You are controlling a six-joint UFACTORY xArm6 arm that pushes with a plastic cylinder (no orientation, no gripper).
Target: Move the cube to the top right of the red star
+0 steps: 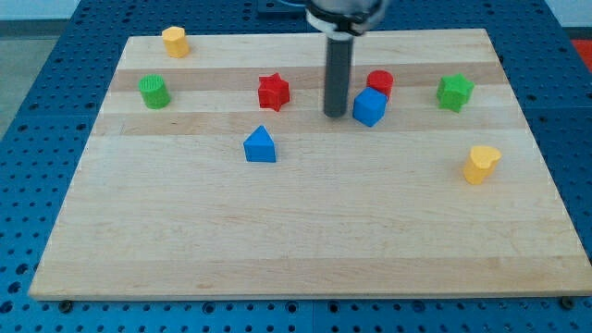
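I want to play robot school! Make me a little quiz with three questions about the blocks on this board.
1. True or false: my tip is just to the view's left of the blue cube.
2. Which block sits right behind the blue cube, toward the view's top? A) red cylinder B) green star C) yellow block
3. Fill in: the red star lies to the view's ____ of my tip.

Key
1. True.
2. A. The red cylinder looks to be touching the cube, or nearly so.
3. Left.
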